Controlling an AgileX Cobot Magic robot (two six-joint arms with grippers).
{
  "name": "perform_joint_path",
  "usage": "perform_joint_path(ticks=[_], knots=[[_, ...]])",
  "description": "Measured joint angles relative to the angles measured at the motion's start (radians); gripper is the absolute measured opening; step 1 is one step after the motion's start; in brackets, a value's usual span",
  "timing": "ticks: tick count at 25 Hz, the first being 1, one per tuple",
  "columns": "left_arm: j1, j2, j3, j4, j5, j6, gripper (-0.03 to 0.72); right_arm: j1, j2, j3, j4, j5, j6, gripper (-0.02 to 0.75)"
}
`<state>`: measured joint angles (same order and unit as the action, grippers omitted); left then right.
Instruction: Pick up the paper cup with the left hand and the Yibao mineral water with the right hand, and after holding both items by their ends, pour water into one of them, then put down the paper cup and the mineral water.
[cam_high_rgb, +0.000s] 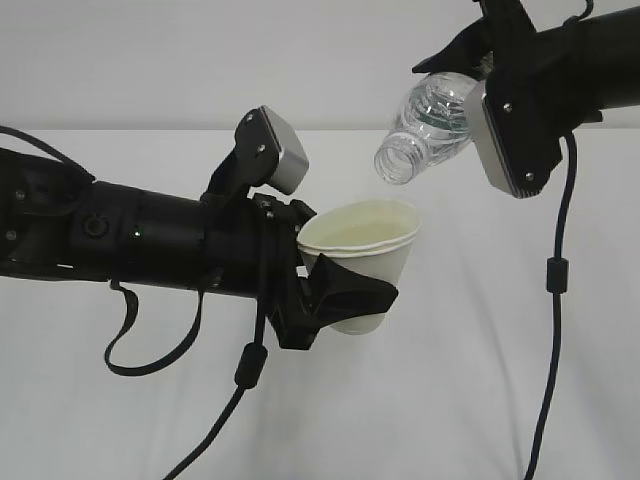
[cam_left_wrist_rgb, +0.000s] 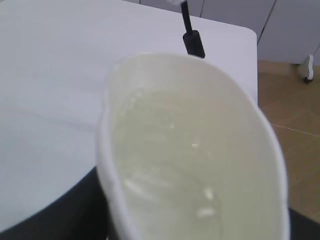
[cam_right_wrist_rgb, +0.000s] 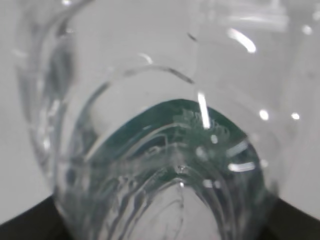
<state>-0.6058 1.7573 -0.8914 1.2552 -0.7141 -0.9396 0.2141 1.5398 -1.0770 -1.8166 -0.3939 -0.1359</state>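
My left gripper (cam_high_rgb: 335, 300) is shut on the white paper cup (cam_high_rgb: 362, 240) and holds it above the table, tilted a little. The cup's cream inside fills the left wrist view (cam_left_wrist_rgb: 190, 160) and holds water. My right gripper (cam_high_rgb: 480, 60) is shut on the Yibao mineral water bottle (cam_high_rgb: 428, 125), tipped with its open mouth pointing down-left, just above and right of the cup's rim. The clear ribbed bottle with its green label fills the right wrist view (cam_right_wrist_rgb: 165, 150). The right fingers are mostly hidden behind the grey camera box.
The white table (cam_high_rgb: 480, 380) lies below both arms. A black cable (cam_high_rgb: 550, 300) hangs from the right arm, and a cable loop (cam_high_rgb: 150, 350) dangles under the left arm. The table's far edge and a brown floor (cam_left_wrist_rgb: 295, 115) show in the left wrist view.
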Motion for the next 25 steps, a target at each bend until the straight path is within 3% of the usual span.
perform_joint_path(ticks=[18,25], knots=[[0.000,0.000,0.000,-0.042,0.000,0.000,0.419,0.000,0.000,-0.006,0.002,-0.050,0.222,0.462],[0.000,0.000,0.000,-0.042,0.000,0.000,0.419,0.000,0.000,-0.006,0.090,-0.079,0.259,0.462]])
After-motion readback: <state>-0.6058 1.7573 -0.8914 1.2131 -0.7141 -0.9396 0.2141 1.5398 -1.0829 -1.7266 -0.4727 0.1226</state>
